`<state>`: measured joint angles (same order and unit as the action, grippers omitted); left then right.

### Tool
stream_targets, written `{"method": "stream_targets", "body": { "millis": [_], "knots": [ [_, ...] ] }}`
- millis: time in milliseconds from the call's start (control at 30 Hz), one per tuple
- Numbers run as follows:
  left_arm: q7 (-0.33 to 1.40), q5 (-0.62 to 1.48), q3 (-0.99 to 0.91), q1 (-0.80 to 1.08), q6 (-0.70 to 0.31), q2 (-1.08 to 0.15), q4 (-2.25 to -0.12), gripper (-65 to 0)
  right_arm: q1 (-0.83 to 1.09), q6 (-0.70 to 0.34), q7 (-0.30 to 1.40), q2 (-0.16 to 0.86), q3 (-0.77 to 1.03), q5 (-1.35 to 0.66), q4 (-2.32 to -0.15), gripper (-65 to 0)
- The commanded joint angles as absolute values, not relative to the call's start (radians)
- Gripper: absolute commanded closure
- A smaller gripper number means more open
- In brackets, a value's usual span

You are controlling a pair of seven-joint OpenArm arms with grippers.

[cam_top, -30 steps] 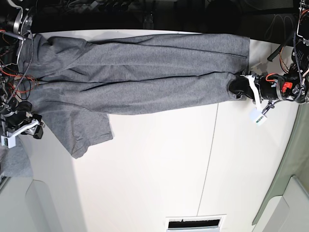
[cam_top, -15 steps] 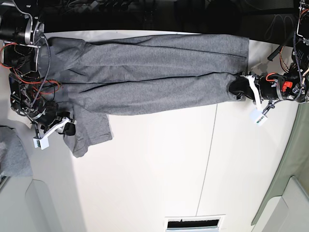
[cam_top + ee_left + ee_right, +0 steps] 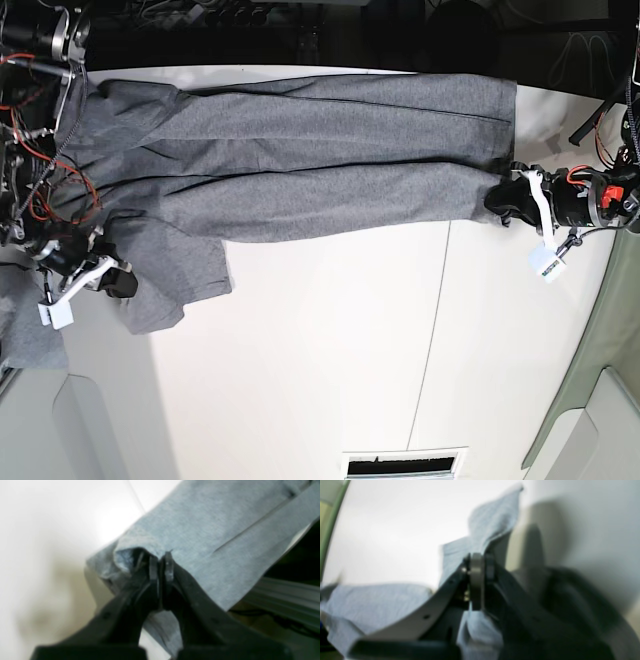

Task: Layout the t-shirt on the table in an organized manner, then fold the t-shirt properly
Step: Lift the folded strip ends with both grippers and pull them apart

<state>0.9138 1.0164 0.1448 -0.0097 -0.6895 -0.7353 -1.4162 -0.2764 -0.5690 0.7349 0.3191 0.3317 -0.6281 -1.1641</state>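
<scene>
The heather-grey t-shirt point(image 3: 300, 150) lies stretched sideways along the far part of the white table point(image 3: 320, 350), with one sleeve point(image 3: 175, 280) hanging toward the near side at the left. In the base view my left gripper point(image 3: 503, 200) is shut on the shirt's right end. The left wrist view shows its jaws point(image 3: 161, 563) pressed together on a fold of the grey t-shirt point(image 3: 212, 530). My right gripper point(image 3: 122, 284) is shut on the sleeve's left edge. In the right wrist view it point(image 3: 480, 566) pinches the t-shirt cloth point(image 3: 492, 522), which rises above the fingers.
A thin dark seam point(image 3: 432, 330) runs across the table. A white tag point(image 3: 547, 264) dangles from the left arm. Red wiring point(image 3: 40, 190) and arm hardware crowd the far left. A white vent slot point(image 3: 405, 463) sits at the near edge. Grey cloth point(image 3: 12, 320) lies off the left side.
My right gripper swung in onto the sleeve and shut on it, then drew back a little to the left. My left gripper shifted slightly right and nearer, still holding the shirt.
</scene>
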Motion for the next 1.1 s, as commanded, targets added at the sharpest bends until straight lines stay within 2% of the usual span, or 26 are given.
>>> {"method": "stream_targets", "body": {
  "millis": [0,100,400,567,733,767,933,1000,1067],
  "knots": [
    [0.91,1.037,0.136,-0.018,-0.698,-0.769,-1.447,0.0,-0.252,-0.583,0.744,0.332,0.356,-0.675,-1.245,0.0],
    [0.91,1.036,0.136,-0.013,-0.698,-0.798,-1.473,0.0,-0.137,-0.583,0.834,0.332,0.383,-0.747,-1.437,0.0],
    [0.963,1.036,0.136,-0.01,-0.698,-0.804,-1.473,0.0,0.192,-0.583,0.826,0.329,0.394,-0.759,-1.802,0.0],
    [0.969,1.036,0.136,-0.01,-0.698,-0.804,-1.473,0.0,0.325,-0.583,0.82,0.329,0.402,-0.76,-1.904,0.0],
    [0.969,1.035,0.136,-0.006,-0.698,-0.804,-1.472,0.0,0.405,-0.58,0.804,0.329,0.402,-0.759,-1.915,0.0],
    [0.969,1.035,0.136,0.001,-0.698,-0.804,-1.472,-2.1,0.417,-0.58,0.804,0.324,0.402,-0.758,-1.915,0.0],
    [0.96,1.036,0.136,0.029,-0.698,-0.803,-1.472,-21.8,0.447,-0.579,0.805,0.286,0.402,-0.704,-1.911,0.0],
    [0.953,1.036,0.136,0.037,-0.698,-0.799,-1.472,-24.4,0.446,-0.574,0.804,0.279,0.402,-0.688,-1.911,-16.6],
    [0.954,1.036,0.136,0.04,-0.698,-0.794,-1.472,-24.4,0.446,-0.572,0.804,0.28,0.402,-0.687,-1.911,-28.1]
  ]
}}
